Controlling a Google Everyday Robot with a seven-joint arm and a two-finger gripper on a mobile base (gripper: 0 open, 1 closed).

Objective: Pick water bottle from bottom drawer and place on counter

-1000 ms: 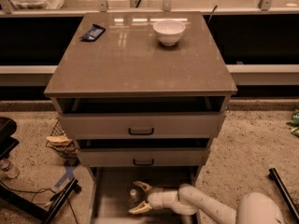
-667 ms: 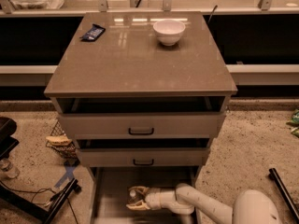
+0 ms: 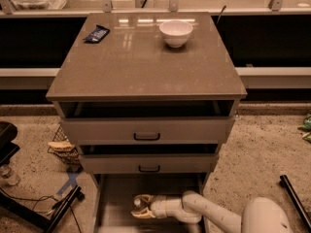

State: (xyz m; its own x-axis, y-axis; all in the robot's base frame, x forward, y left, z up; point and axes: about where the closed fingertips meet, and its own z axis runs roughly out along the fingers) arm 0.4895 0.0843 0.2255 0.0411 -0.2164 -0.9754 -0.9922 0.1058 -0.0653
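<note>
Pincer [image 3: 140,207] sits inside the bottom drawer [image 3: 116,194], closed, with the water bottle [image 3: 137,204] standing between its 2 fingers [image 3: 144,198].

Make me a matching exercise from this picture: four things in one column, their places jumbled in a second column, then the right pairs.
Things:
1. white bowl
2. dark packet
3. claw
4. wire basket

Places:
A. inside the bottom drawer
B. on the floor, left of the cabinet
C. back of the counter, right of the middle
D. back left corner of the counter

Pairs: 1-C, 2-D, 3-A, 4-B.
</note>
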